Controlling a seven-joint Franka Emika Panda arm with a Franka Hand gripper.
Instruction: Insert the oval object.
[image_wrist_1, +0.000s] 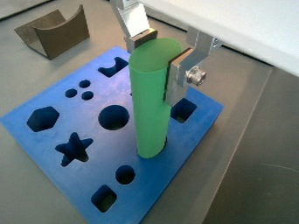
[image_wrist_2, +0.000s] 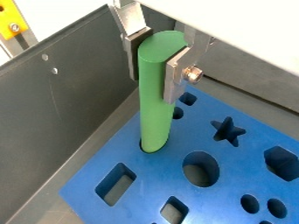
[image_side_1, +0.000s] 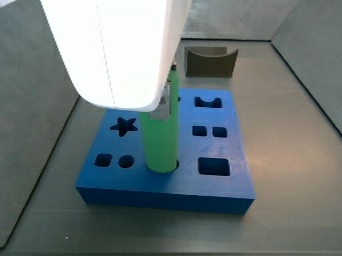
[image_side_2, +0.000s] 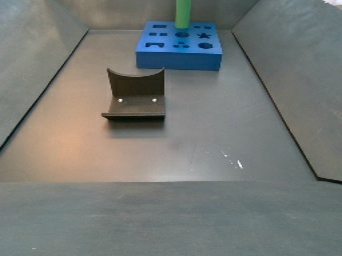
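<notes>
The floor (image_side_2: 187, 150) is flat grey metal and a bit shiny. A small bright spot of light (image_side_2: 230, 157) sits on it, far from the gripper (image_wrist_1: 160, 59). Grey walls (image_side_2: 34, 60) slope up at the sides and the back. One wall (image_wrist_2: 59, 92) stands close beside the gripper, with two little bolts (image_wrist_2: 45, 58) in it. Past its top edge is something yellow (image_wrist_2: 10, 26)

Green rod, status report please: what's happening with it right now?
Gripper above blue block, jaws shut on oval object. Rod upright, lower end in a hole. Nothing in the way.
</notes>
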